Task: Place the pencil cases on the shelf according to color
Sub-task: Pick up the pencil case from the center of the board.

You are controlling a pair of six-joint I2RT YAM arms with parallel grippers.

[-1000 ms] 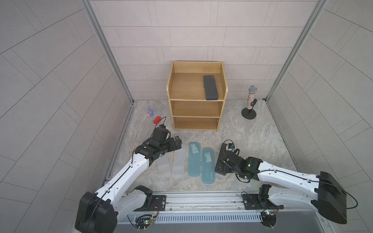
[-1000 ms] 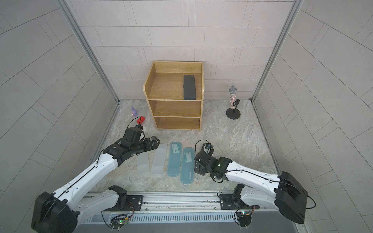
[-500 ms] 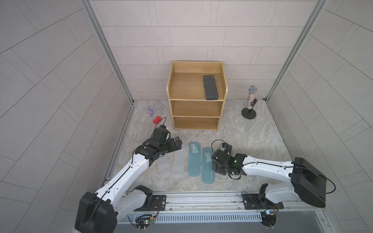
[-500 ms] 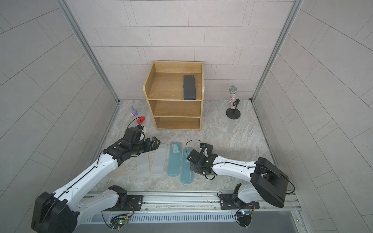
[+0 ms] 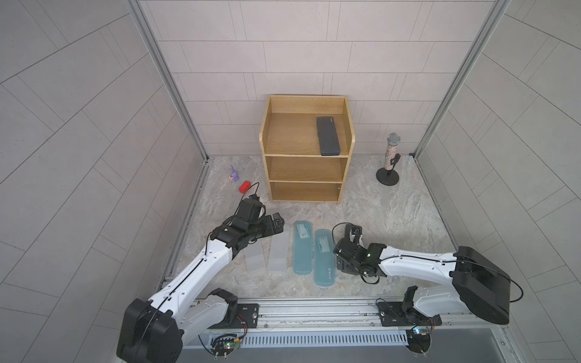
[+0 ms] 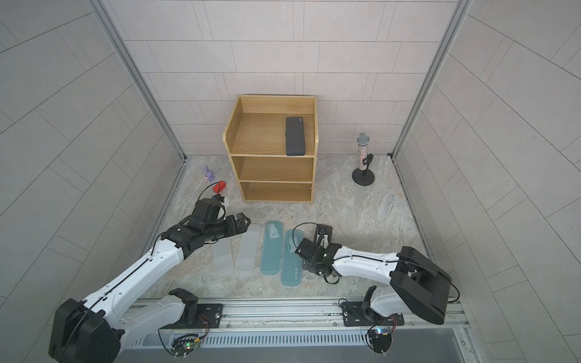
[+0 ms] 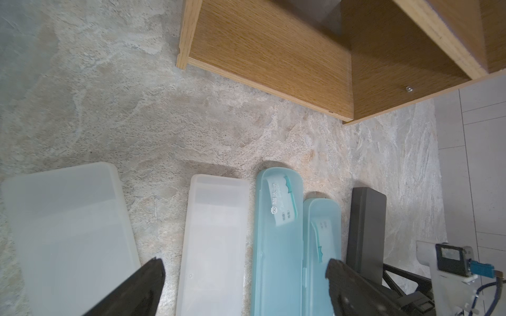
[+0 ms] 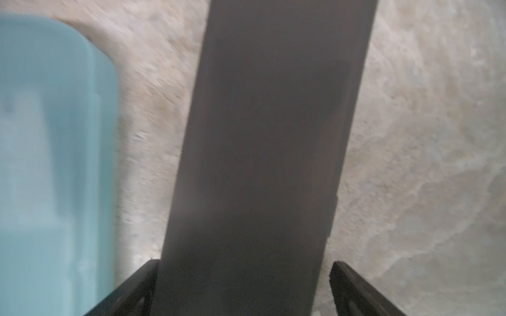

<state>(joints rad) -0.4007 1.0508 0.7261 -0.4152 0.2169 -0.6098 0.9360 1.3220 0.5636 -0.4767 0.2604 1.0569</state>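
Observation:
The wooden shelf stands against the back wall with one black pencil case on its top level. On the floor in front lie two frosted pencil cases and two teal ones, side by side. A second black case lies right of the teal pair. My right gripper covers most of it in both top views. In the right wrist view this gripper is open and straddles the black case. My left gripper hovers open over the far ends of the frosted cases.
A small red block and a purple toy lie left of the shelf. A microphone on a round stand is at the back right. Tiled walls close in three sides, and a metal rail runs along the front.
The right arm's elbow swung left and its gripper shifted slightly toward the teal cases, staying open over the black case. The left arm has hardly moved.

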